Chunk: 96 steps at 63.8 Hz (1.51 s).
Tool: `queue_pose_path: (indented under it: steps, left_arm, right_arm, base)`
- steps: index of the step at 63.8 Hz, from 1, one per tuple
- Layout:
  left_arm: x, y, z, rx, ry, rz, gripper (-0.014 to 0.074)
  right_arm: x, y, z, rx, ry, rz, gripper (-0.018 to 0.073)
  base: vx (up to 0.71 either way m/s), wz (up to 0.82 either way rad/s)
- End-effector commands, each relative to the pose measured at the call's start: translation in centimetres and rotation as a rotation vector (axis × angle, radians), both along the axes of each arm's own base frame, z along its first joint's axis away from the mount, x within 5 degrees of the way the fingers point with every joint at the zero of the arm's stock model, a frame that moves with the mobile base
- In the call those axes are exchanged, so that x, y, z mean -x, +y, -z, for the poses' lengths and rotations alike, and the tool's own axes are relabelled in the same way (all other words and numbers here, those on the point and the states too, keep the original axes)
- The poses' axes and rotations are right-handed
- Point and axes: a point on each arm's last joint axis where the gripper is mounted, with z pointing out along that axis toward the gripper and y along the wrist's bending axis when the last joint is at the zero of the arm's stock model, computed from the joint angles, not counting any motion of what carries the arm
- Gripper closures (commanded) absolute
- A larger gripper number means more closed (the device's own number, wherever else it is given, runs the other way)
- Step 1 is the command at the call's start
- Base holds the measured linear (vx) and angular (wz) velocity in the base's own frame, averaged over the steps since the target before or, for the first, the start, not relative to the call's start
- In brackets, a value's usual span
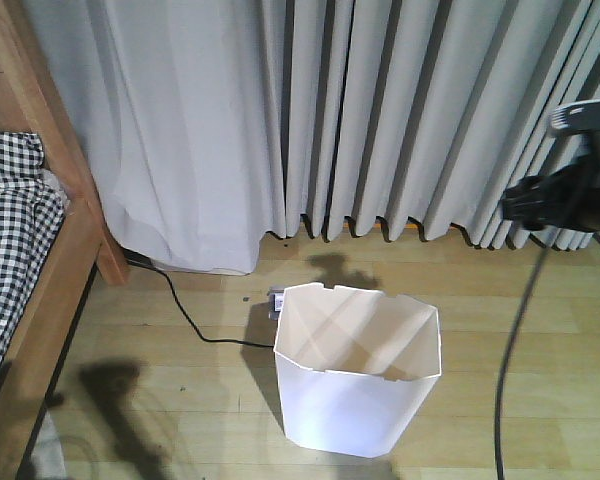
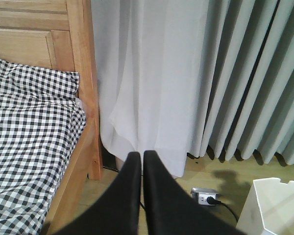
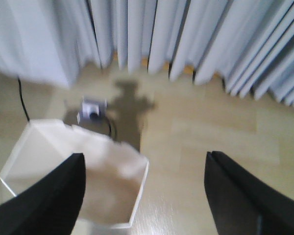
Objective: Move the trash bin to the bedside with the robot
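The trash bin [image 1: 357, 370] stands upright on the wood floor, the bed [image 1: 20, 260] off at nine o'clock, curtains [image 1: 380, 110] at twelve. Left gripper [image 2: 141, 159] has its fingers pressed together; right gripper [image 3: 144, 164] is spread wide, holding nothing

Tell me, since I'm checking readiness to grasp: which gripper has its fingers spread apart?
The right gripper: its fingers stand wide apart to the right of the trash bin. The left gripper has its fingers pressed together.

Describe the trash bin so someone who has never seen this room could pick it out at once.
Start at the long grey pleated curtains and look down to the light wooden floor in front of them. There stands the white thin-walled plastic trash bin, open and cream inside. Its angular many-sided rim sets it apart from the small power strip behind it.
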Motion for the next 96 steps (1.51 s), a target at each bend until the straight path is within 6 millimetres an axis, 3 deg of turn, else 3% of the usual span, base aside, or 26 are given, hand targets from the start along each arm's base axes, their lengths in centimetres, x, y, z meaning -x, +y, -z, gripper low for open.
queue_pose_path:
  steps: [1,24,40,58,64,69,76,96]
  left_arm:
    - [-0.1,0.0,-0.5,-0.004,-0.077,0.004,0.0603]
    - [-0.1,0.0,-0.5,-0.004,-0.077,0.004,0.0603]
    - [-0.1,0.0,-0.5,-0.004,-0.077,0.004,0.0603]
    - [-0.1,0.0,-0.5,-0.004,-0.077,0.004,0.0603]
    - [-0.1,0.0,-0.5,-0.004,-0.077,0.004,0.0603]
    - [-0.1,0.0,-0.5,-0.004,-0.077,0.004,0.0603]
    - [-0.1,0.0,-0.5,-0.004,-0.077,0.004,0.0603]
    - [-0.1,0.0,-0.5,-0.004,-0.077,0.004,0.0603]
  right_arm:
    - [2.6,0.0,-3.7,-0.005,-0.173,0.042,0.0052]
    - [14.4,1.0,-7.2,-0.07,-0.536,0.068,0.0052]
    - [19.5,2.6,-5.4,-0.108,-0.586,-0.061,0.0052]
    - [20.2,2.9,-5.3,-0.18,-0.611,-0.067,0.0052]
    - [20.2,2.9,-5.3,-0.183,-0.619,-0.059,0.0099]
    - [20.2,2.8,-5.4,-0.18,-0.625,-0.053,0.0253]
    - [20.2,2.7,-5.5,-0.176,-0.639,-0.039,0.0579]
    - [20.2,2.6,-5.6,-0.183,-0.645,-0.033,0.0568]
  base:
    - [0.0,0.0]
    - [0.0,0.0]
    - [0.0,0.0]
    - [0.0,0.0]
    - [0.0,0.0]
    - [0.0,0.0]
    - [0.0,0.0]
    - [0.0,0.0]
